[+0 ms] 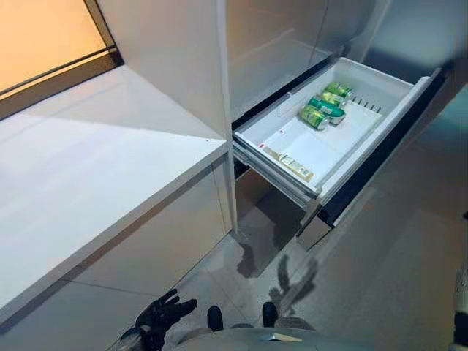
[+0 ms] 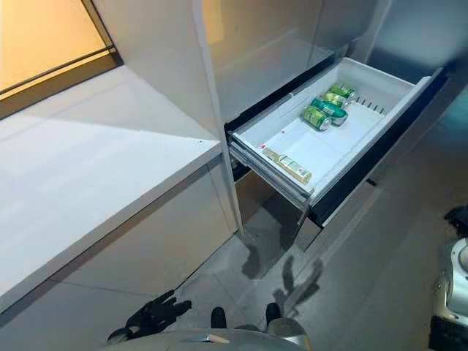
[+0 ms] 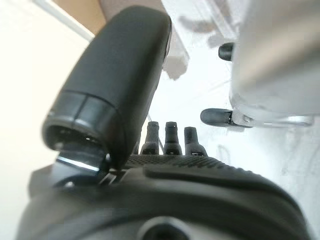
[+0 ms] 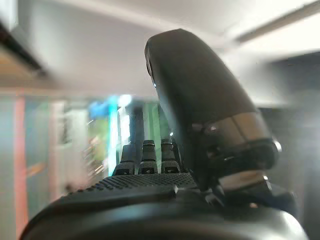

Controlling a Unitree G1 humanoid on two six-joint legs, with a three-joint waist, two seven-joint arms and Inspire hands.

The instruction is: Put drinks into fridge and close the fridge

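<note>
With the cans (image 1: 323, 107) already in the open fridge drawer (image 1: 401, 93), I'd push its front squarely shut, both robot hands (image 1: 162, 314) spread and empty.

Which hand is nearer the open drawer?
Right, it seems. The right hand sits at the view's right edge, off the drawer's front; the left hand hangs low near the floor, below the counter, farther away.

the flat packet (image 1: 289, 163) in the drawer (image 1: 380, 88) is too small to tell what it is; the right hand's (image 4: 165, 150) background is all blurry.
</note>
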